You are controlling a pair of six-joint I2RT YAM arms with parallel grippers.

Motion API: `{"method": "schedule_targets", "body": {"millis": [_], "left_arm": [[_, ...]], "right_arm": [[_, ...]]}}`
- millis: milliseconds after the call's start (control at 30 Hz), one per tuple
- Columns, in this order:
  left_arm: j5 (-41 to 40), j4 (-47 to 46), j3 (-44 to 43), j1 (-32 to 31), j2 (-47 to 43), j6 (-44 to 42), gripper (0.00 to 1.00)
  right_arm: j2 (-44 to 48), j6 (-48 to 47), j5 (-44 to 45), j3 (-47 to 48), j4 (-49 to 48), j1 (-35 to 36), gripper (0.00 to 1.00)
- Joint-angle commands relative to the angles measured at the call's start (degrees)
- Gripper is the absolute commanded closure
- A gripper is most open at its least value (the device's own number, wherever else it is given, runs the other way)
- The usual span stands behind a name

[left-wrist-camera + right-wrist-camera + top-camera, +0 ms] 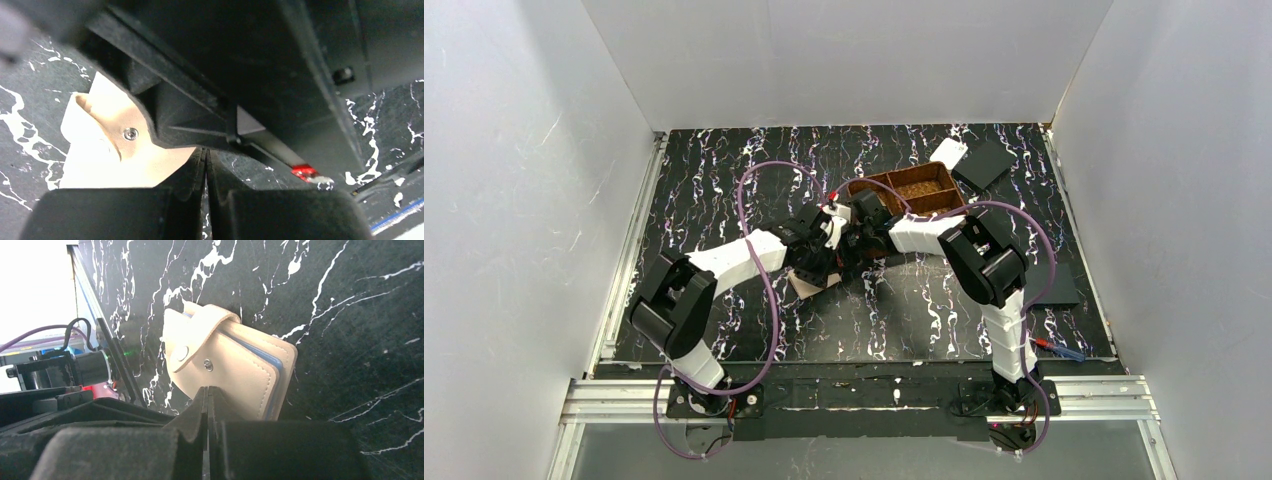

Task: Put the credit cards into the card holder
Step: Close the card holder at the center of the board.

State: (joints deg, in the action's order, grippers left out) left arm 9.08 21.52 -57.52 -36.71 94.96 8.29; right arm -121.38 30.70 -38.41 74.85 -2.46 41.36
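The card holder [227, 365] is a tan wallet lying closed on the black marbled table, its snap strap folded over and blue inner edges showing at its side. It also shows in the left wrist view [107, 152] and as a tan corner under the arms in the top view [806, 286]. My right gripper [207, 391] is shut and empty, its tips just at the wallet's near edge. My left gripper [206, 156] is shut and empty, with the wallet just to its left. Both grippers meet over the wallet at mid-table: left [822, 266], right [856, 258]. No credit cards are in view.
A brown woven three-compartment basket [911, 190] stands just behind the grippers. A white piece [948, 152] and a black square [984, 163] lie at the back right. Another black square [1052, 288] and a red-and-blue pen [1060, 350] lie at the right.
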Motion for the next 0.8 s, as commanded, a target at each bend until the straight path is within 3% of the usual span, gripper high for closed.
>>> {"method": "schedule_targets", "body": {"millis": [0, 200, 267, 400, 567, 667, 767], "left_arm": [[3.8, 8.0, -1.0, -0.8, -2.5, 0.2, 1.0], [9.2, 13.2, -2.5, 7.6, -8.0, 1.2, 0.99], [13.1, 12.9, -1.6, 10.1, -12.0, 3.3, 0.87], [18.2, 13.2, -1.4, 12.6, -21.2, 6.3, 0.75], [17.7, 11.9, 1.0, 17.2, -24.3, 16.2, 0.56], [18.7, 8.5, 4.5, 20.5, -21.0, 24.0, 0.62], [22.6, 3.9, 6.1, 21.8, -15.5, 28.4, 0.74]], "right_arm": [[-2.9, -8.4, 6.6, -0.5, 5.6, -0.7, 0.99], [0.7, -9.0, 6.0, 1.3, 7.5, -0.7, 0.82], [1.4, -8.3, 5.9, 1.6, 7.5, -0.7, 0.79], [3.1, -5.3, 5.2, 1.3, 6.8, -0.7, 0.74], [8.6, 3.5, 8.2, -1.0, 3.5, -0.7, 0.63], [10.3, 9.8, 11.0, -1.3, 3.8, -0.7, 0.54], [11.1, 15.7, 12.0, -2.1, 3.1, -0.7, 0.52]]}}
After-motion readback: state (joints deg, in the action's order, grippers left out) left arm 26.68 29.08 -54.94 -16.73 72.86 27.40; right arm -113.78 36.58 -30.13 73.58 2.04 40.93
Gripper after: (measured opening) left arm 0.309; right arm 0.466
